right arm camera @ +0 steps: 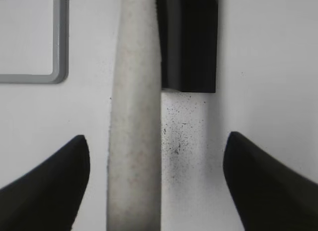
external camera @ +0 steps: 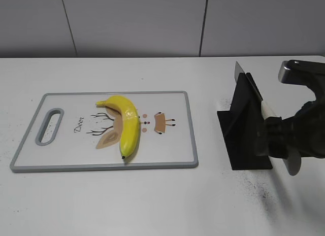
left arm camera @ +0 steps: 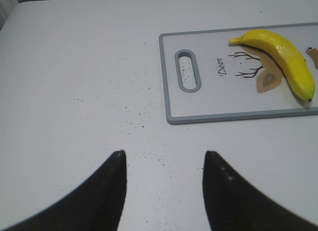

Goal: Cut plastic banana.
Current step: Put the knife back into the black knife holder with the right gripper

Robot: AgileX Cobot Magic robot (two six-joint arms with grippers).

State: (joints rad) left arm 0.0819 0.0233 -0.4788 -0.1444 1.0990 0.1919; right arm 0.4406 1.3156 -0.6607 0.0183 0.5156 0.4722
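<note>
A yellow plastic banana (external camera: pixel 125 125) lies on the white, grey-rimmed cutting board (external camera: pixel 172 160), near its middle. It also shows in the left wrist view (left arm camera: pixel 280 57). A knife with a pale handle (external camera: pixel 267 111) stands in a black holder (external camera: pixel 244 139) to the right of the board. My right gripper (external camera: pixel 277 139) is open, with the handle (right arm camera: pixel 135 116) between its fingers (right arm camera: pixel 156 141) and nearer the left one, with gaps on both sides. My left gripper (left arm camera: pixel 164 154) is open and empty above bare table, in front of the board's left end. It is out of the exterior view.
The board has a handle slot (external camera: pixel 50 126) at its left end and a deer drawing under the banana. The black holder (right arm camera: pixel 189 42) stands just right of the board's corner (right arm camera: pixel 58 77). Dark specks dot the white table (external camera: pixel 152 205).
</note>
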